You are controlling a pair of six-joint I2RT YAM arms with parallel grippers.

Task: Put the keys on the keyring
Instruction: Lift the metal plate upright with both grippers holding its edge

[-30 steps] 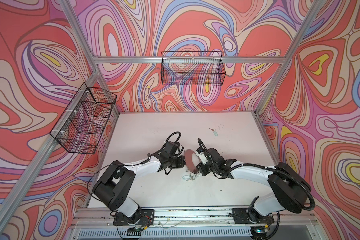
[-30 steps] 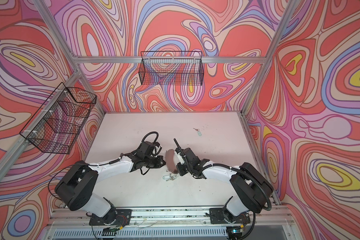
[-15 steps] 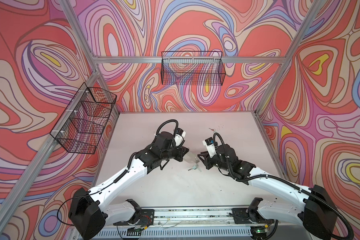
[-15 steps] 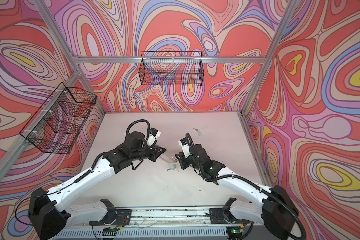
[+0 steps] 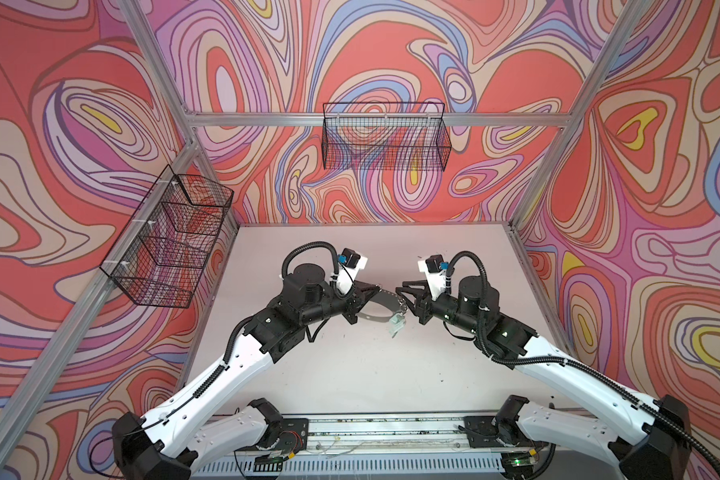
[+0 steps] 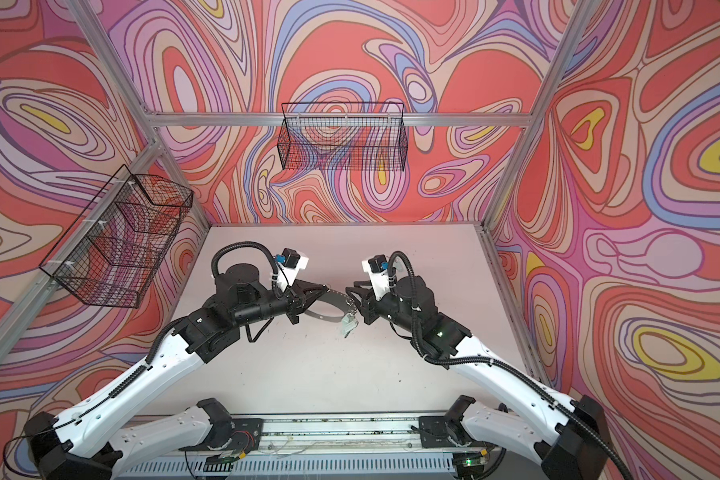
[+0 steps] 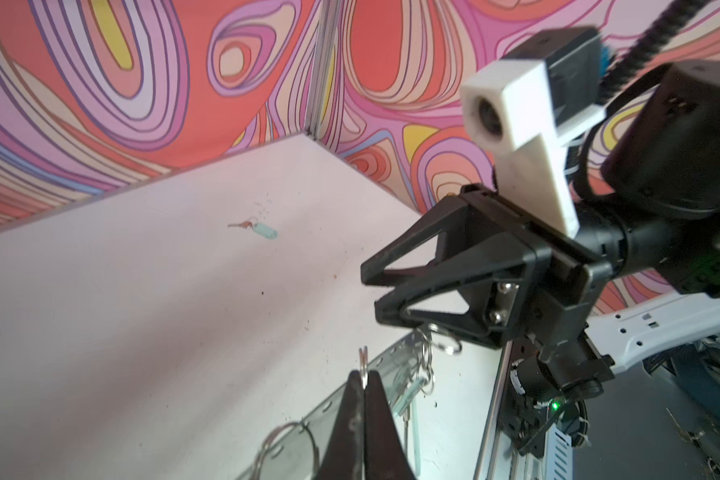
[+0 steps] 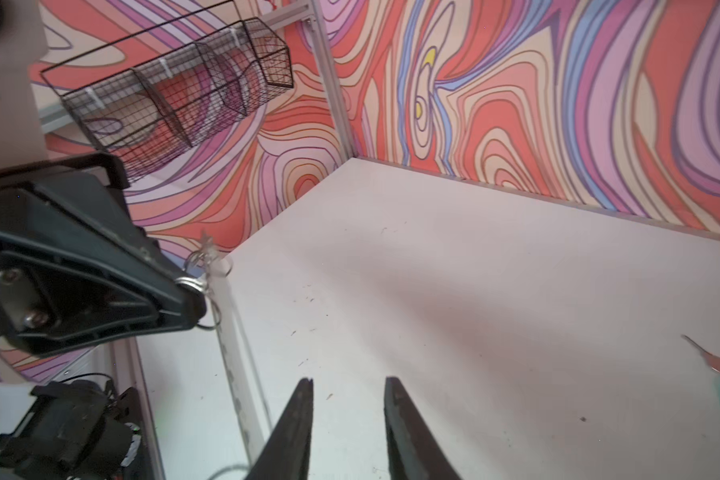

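Left gripper (image 7: 364, 376) of mine was clamped on the keyring (image 5: 389, 298), held above the tabletop (image 5: 350, 374), one key (image 5: 396, 324) hanging from it, while my right gripper (image 8: 348, 380), jaws apart and empty, was just beside the keyring and nearer the loose key (image 7: 253, 227) lying well beyond it.

The keyring (image 5: 375, 318) is held up over the pale table (image 5: 350, 374), pinched at its left end by the left gripper (image 5: 373, 291), jaws closed on it. From the keyring's right end a mint-tagged key (image 5: 396, 325) dangles just below. The right gripper (image 5: 403, 296) sits close against that same end, fingers slightly apart. From here I can't tell whether it touches the keyring.
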